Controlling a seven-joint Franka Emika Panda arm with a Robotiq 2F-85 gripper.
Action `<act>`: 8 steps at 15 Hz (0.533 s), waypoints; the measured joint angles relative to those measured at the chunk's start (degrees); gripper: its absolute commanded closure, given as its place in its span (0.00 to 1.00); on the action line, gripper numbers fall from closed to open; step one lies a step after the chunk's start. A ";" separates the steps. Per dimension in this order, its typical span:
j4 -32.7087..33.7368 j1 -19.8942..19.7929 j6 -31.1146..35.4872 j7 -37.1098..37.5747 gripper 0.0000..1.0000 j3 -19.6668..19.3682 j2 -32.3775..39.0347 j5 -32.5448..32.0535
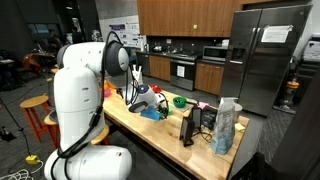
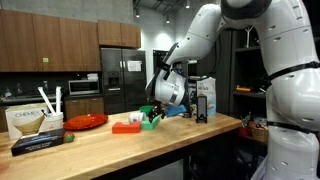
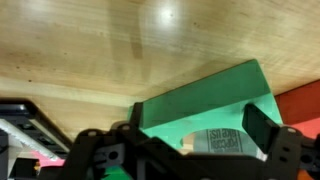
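My gripper hangs wide open over one green box and grips nothing. The box is bright green and open with raised sides and a cut-out, and it lies on the wooden counter. One red block lies just beside it.

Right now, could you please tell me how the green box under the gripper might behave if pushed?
The green box shows flat faces and straight edges, so it probably slides rather than rolls. The smooth wooden counter suggests it may skid easily.
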 measured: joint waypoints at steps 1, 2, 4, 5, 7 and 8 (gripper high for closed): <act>0.71 -0.15 -2.53 0.53 0.00 0.24 -0.19 0.00; 1.28 -1.46 -5.19 3.58 0.00 1.33 -0.51 -3.18; 3.33 -4.29 -10.93 4.87 0.00 4.76 -1.59 -2.02; 4.72 -5.73 -13.81 3.08 0.00 6.65 -2.29 0.93; 7.40 -7.95 -19.33 -3.55 0.00 9.58 -3.64 9.28; 8.27 -8.52 -21.59 -6.99 0.00 10.21 -4.10 13.09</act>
